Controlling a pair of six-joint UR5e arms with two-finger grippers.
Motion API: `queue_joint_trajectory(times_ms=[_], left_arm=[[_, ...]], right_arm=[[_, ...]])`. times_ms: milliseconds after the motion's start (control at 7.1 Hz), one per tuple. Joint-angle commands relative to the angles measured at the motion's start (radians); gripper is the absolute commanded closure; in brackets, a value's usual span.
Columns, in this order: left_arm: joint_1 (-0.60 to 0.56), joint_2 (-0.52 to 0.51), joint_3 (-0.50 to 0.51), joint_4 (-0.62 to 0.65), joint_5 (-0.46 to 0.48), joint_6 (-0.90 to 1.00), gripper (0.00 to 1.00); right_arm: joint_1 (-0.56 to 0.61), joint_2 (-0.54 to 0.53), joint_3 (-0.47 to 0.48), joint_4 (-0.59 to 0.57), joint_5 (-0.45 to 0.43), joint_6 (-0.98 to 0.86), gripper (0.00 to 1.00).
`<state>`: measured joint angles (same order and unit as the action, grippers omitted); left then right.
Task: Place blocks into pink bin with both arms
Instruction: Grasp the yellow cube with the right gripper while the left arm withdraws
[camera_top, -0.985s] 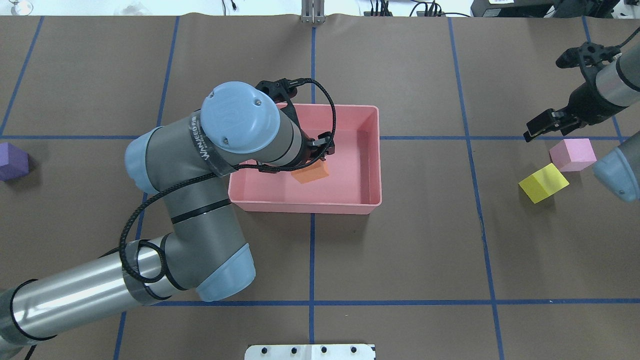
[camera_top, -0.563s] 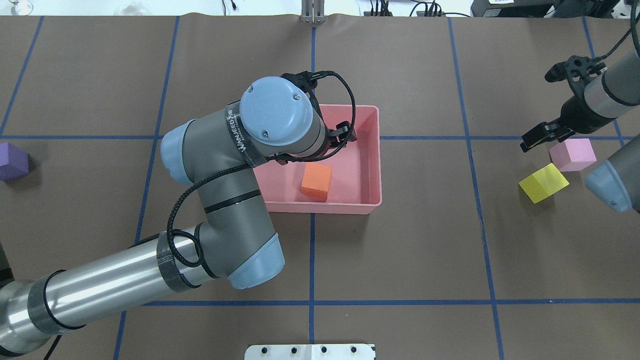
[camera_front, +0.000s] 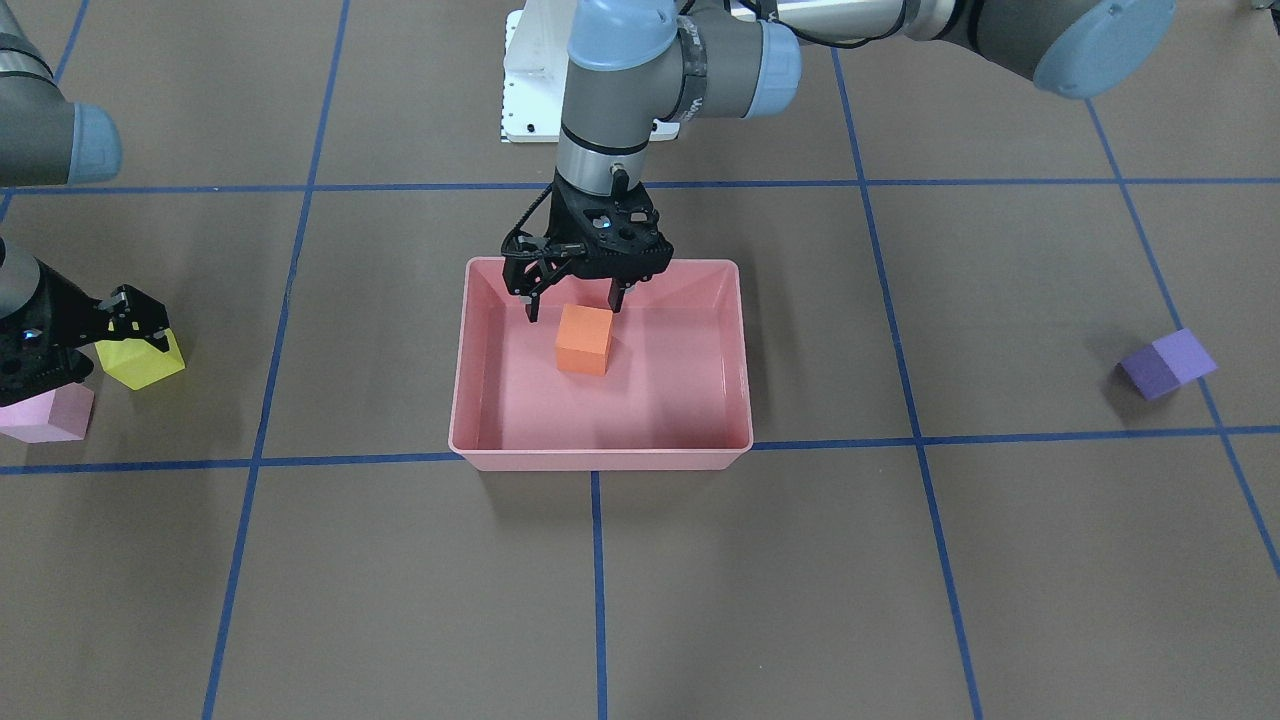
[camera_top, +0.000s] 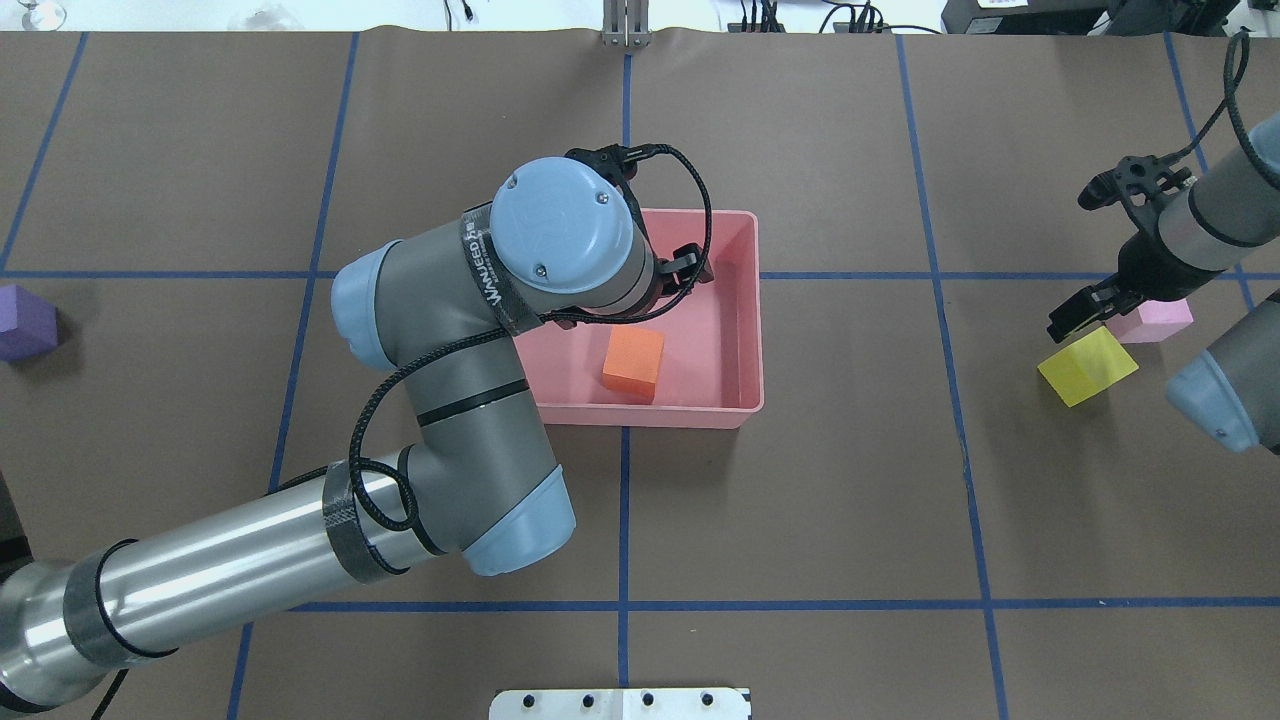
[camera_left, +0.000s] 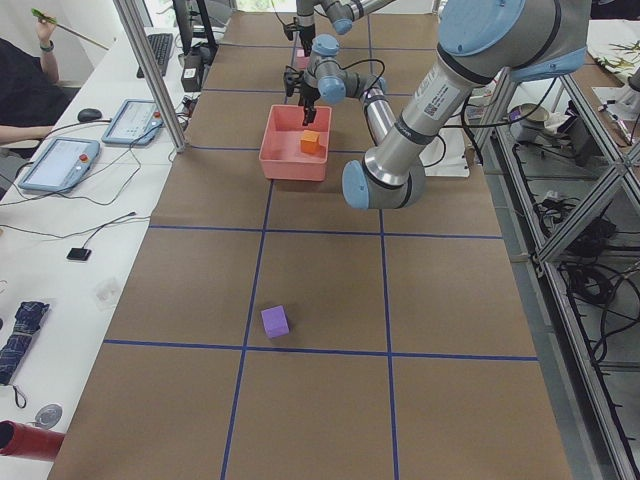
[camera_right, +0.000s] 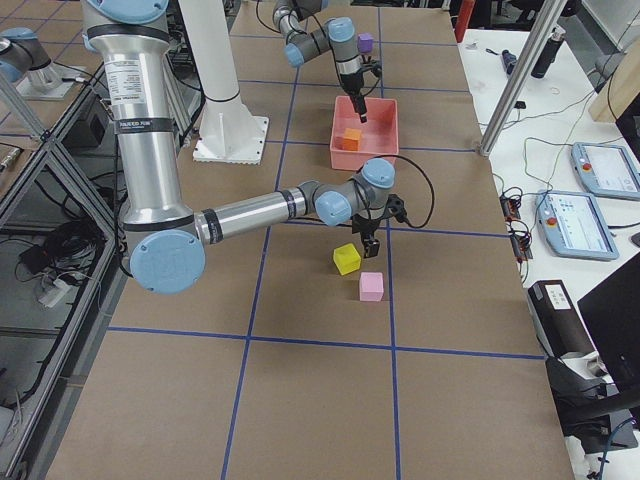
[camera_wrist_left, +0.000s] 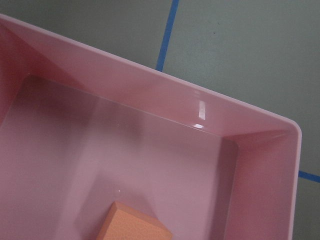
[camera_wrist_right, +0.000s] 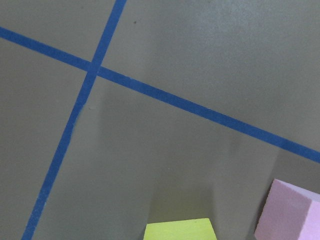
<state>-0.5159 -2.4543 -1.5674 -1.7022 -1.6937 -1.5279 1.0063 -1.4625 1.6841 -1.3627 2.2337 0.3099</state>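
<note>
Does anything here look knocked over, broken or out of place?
Nothing stands out. The orange block sits flat inside the pink bin; the yellow block, light pink block and purple block rest intact on the table.

**Grey tubes, blue caps, black fingers**

The left arm (camera_top: 450, 400) and right arm (camera_top: 1215, 200) are built of matte grey and brushed-silver tubes with round light-blue joint caps. The left arm's big cap (camera_top: 562, 228) has small screws near its rim. At its 8 o'clock, a black band (camera_top: 490, 280) with white lettering wraps the tube. A black braided cable (camera_top: 378, 388) loops along that arm. The left gripper (camera_front: 572, 303) is black, with a pierced frame and slim fingers (camera_front: 530, 305). At 6 o'clock in the overhead view is a white base plate (camera_top: 620, 703) with dark screws.
</note>
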Motion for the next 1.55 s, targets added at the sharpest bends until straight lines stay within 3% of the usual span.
queue_joint_trajectory(times_ms=[0, 563, 704, 845, 1126, 1408], left_arm=[[0.001, 0.000, 0.007, -0.008, 0.002, 0.000, 0.00], [0.014, 0.000, 0.015, -0.014, 0.023, 0.002, 0.00], [0.014, 0.000, 0.014, -0.034, 0.023, 0.006, 0.00], [0.013, 0.000, 0.012, -0.037, 0.023, 0.009, 0.00], [-0.013, 0.001, -0.025, -0.033, 0.020, 0.011, 0.00], [-0.082, 0.036, -0.060, -0.013, 0.009, 0.128, 0.00]], right_arm=[[-0.018, -0.018, -0.006, -0.009, 0.001, -0.003, 0.00], [-0.051, -0.045, -0.030, -0.006, 0.001, -0.002, 0.01], [-0.052, -0.045, -0.030, -0.003, 0.004, 0.006, 0.63], [-0.051, -0.044, -0.026, 0.002, 0.010, 0.002, 1.00], [-0.026, -0.036, 0.028, 0.001, 0.021, 0.001, 1.00], [0.075, -0.030, 0.075, -0.006, 0.127, 0.015, 1.00]])
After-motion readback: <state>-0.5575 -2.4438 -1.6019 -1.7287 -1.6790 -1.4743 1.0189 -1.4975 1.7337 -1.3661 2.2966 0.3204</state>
